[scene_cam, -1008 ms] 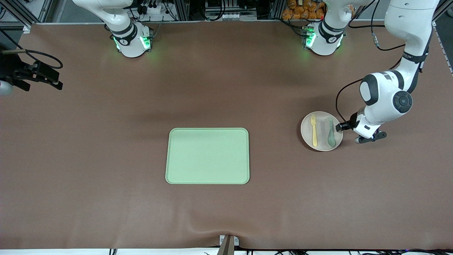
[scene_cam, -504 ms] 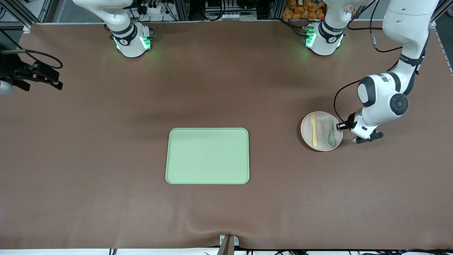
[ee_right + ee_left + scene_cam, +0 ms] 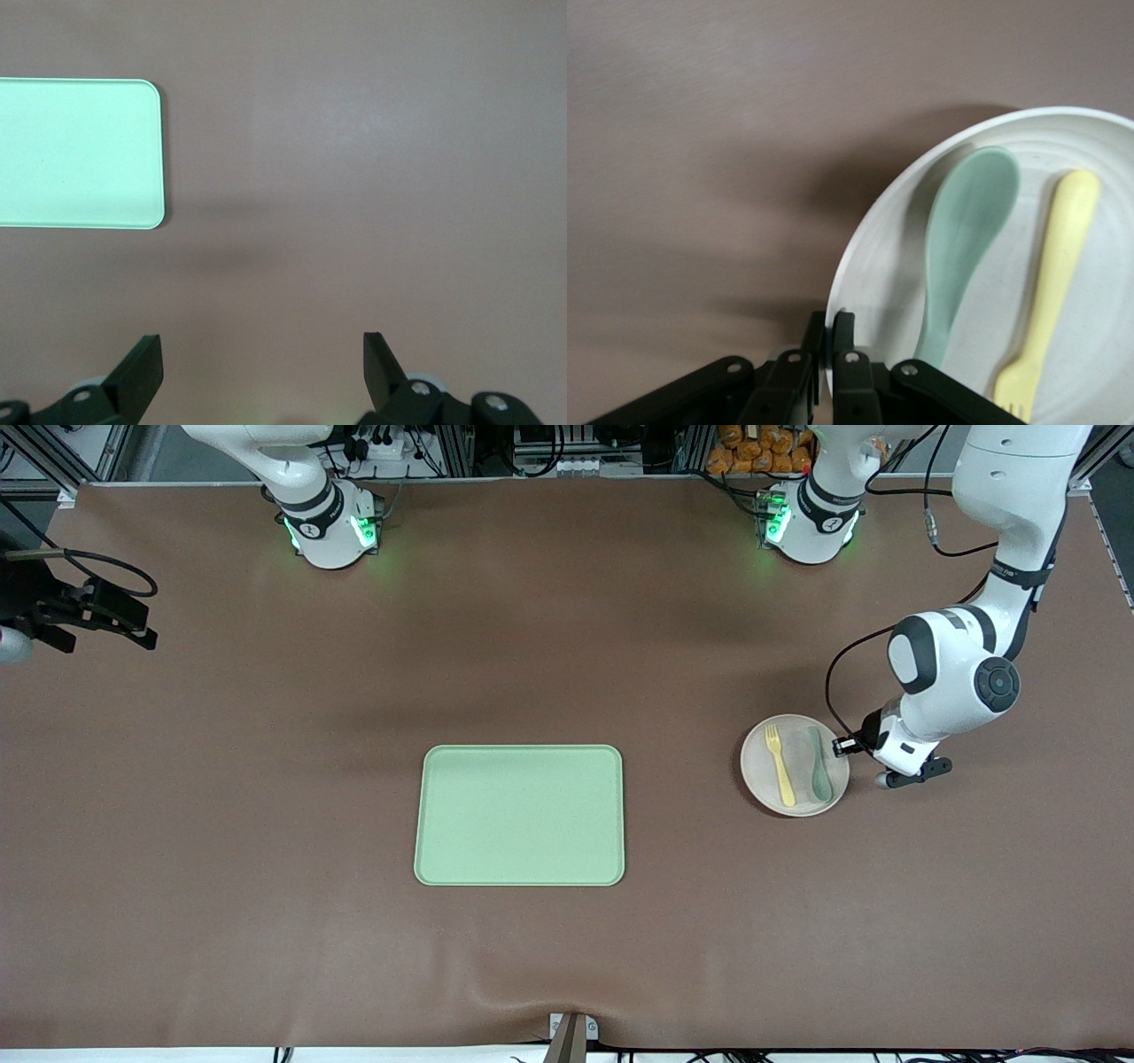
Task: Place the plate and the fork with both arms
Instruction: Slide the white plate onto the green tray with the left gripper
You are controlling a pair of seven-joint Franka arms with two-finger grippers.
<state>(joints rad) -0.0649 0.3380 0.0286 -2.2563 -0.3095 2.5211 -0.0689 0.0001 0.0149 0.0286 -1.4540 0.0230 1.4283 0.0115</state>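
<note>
The pale beige plate [image 3: 760,772] is toward the left arm's end of the table. On it lie the pale-yellow fork [image 3: 779,766] and a grey-green spoon [image 3: 819,763] side by side. My left gripper [image 3: 840,747] is shut on the plate's rim beside the spoon. In the left wrist view the fingers [image 3: 844,326] pinch the rim of the plate [image 3: 877,283], with the spoon [image 3: 966,230] and fork [image 3: 1052,283] on it. My right gripper [image 3: 263,350] is open and empty, high over bare table beside the tray; it shows at the left edge of the front view.
The light-green rectangular tray [image 3: 519,815] lies mid-table, nearer the front camera; its corner shows in the right wrist view [image 3: 71,150]. The black device with a cable [image 3: 80,607] at the right arm's end is my right gripper.
The left gripper has moved a little toward the tray with the plate in its grip; the plate, fork and spoon shifted with it. The right arm has not moved.
</note>
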